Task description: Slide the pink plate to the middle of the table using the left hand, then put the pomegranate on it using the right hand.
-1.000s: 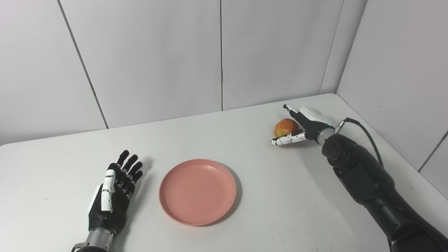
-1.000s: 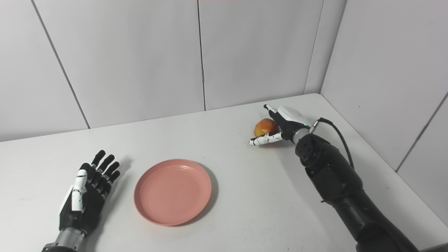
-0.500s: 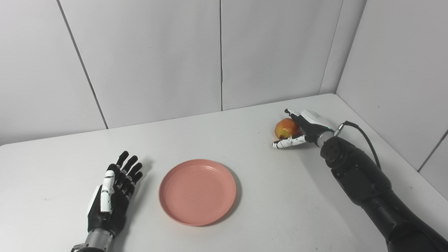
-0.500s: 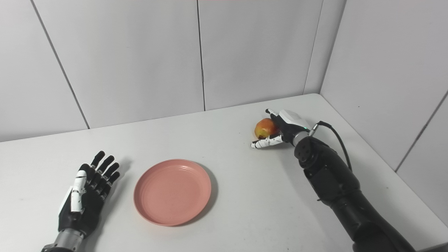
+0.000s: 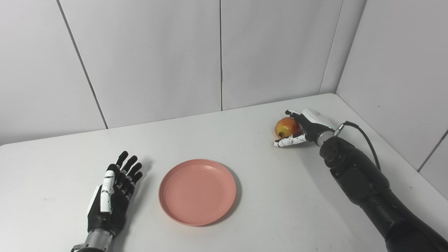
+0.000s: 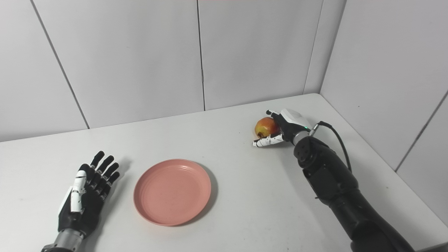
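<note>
The pink plate (image 5: 197,191) lies flat on the white table (image 5: 280,196), a little left of its middle. My left hand (image 5: 112,197) is turned on its side just left of the plate, apart from it, fingers spread and holding nothing. The red-orange pomegranate (image 5: 284,127) sits on the table at the far right. My right hand (image 5: 309,126) cups it from the right. The fingers reach over its far side and the white thumb (image 5: 289,141) stretches out along the table in front of it. The hand has not clamped onto the fruit.
Grey wall panels close off the table at the back and right, meeting in a corner just behind the pomegranate. A black cable (image 5: 364,136) loops from my right wrist. The table's right edge (image 5: 402,164) runs close beside my right forearm.
My right hand has lowered and drawn in around the pomegranate, with its fingers coming down closer over the fruit. The left hand and the plate have stayed where they were.
</note>
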`<move>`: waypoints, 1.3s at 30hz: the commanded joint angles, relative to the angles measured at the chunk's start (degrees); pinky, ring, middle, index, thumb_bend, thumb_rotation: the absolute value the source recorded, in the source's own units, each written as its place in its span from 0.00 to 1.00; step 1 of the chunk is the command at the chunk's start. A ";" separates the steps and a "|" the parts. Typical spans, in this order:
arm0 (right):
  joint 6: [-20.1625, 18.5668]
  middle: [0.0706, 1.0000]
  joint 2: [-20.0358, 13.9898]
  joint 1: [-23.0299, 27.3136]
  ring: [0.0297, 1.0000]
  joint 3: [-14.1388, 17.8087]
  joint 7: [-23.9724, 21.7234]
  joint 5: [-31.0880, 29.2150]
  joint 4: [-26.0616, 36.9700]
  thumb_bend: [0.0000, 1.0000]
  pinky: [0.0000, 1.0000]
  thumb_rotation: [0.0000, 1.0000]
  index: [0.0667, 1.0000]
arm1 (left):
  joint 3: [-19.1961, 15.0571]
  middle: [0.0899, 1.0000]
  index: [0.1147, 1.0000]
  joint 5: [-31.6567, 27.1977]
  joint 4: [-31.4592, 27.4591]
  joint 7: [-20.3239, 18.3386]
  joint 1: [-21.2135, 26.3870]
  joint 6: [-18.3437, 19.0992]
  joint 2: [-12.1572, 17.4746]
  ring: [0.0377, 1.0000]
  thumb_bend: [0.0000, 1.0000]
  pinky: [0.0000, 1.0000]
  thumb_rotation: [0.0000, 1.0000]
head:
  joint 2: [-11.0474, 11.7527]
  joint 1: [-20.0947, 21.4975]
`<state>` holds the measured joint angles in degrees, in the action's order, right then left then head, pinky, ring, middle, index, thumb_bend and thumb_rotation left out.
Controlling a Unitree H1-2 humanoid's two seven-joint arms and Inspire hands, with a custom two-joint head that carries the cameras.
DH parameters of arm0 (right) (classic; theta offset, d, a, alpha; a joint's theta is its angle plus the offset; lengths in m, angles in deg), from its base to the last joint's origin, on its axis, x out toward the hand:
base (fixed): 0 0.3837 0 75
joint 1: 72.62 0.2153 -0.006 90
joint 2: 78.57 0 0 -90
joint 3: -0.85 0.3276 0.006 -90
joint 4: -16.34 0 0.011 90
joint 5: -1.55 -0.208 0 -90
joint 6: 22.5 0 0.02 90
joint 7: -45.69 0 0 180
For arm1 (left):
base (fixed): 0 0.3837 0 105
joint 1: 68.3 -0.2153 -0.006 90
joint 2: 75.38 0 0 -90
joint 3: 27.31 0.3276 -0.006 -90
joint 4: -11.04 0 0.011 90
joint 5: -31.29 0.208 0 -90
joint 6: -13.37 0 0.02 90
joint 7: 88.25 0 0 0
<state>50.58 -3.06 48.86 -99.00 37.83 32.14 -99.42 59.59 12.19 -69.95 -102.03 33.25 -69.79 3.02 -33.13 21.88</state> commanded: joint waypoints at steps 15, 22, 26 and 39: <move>12.79 0.62 3.25 1.47 0.58 4.32 14.29 -4.49 -2.81 0.69 0.52 0.32 0.65 | 0.25 0.94 0.94 0.57 1.18 0.45 -1.20 2.58 0.37 0.93 0.38 0.96 1.00 | -0.03 -0.09; 14.69 0.54 4.24 1.68 0.51 4.60 16.49 -4.82 -3.55 0.57 0.46 0.17 0.55 | 0.18 0.94 0.94 0.46 1.08 0.52 -1.20 2.74 0.27 0.93 0.39 0.96 1.00 | -0.03 -0.09; 14.89 0.50 4.41 1.59 0.48 4.67 16.68 -5.32 -3.60 0.52 0.44 0.12 0.48 | 0.19 0.94 0.93 0.59 1.29 0.72 -1.10 2.89 0.22 0.93 0.39 0.96 1.00 | 0.01 -0.31; 13.06 0.46 3.67 0.79 0.44 4.75 16.36 -4.80 -1.76 0.50 0.41 0.13 0.45 | 0.38 0.94 0.94 0.84 0.96 0.52 -1.21 2.68 0.32 0.93 0.39 0.96 1.00 | -0.16 -0.28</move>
<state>62.26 2.21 47.91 -94.81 53.04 26.81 -103.22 59.71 12.47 -70.05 -102.03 33.22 -69.78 3.00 -33.13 21.62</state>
